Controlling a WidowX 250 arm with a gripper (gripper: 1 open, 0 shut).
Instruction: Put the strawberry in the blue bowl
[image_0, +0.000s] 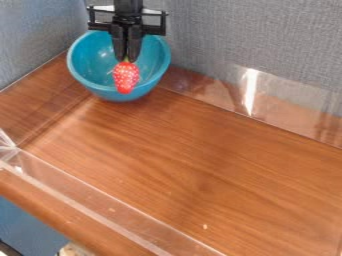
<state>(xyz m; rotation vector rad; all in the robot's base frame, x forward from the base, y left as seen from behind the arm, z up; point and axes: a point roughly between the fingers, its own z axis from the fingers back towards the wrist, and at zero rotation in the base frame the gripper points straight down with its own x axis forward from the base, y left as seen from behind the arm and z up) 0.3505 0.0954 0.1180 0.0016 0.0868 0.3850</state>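
The blue bowl (94, 62) stands at the back left of the wooden table, close to the grey wall. It now looks tipped, with its opening facing the camera. My gripper (127, 62) hangs straight down over the bowl's mouth, its dark fingers shut on the strawberry (126, 78). The red berry hangs from the fingertips inside the bowl's outline, near the front right part of the rim. Whether the berry touches the bowl I cannot tell.
A clear plastic wall (274, 100) runs along the table's right rear side, and another clear guard (80, 205) lines the front edge. The wooden tabletop (187, 150) stretches out in front of the bowl. The grey fabric wall (254, 35) stands right behind.
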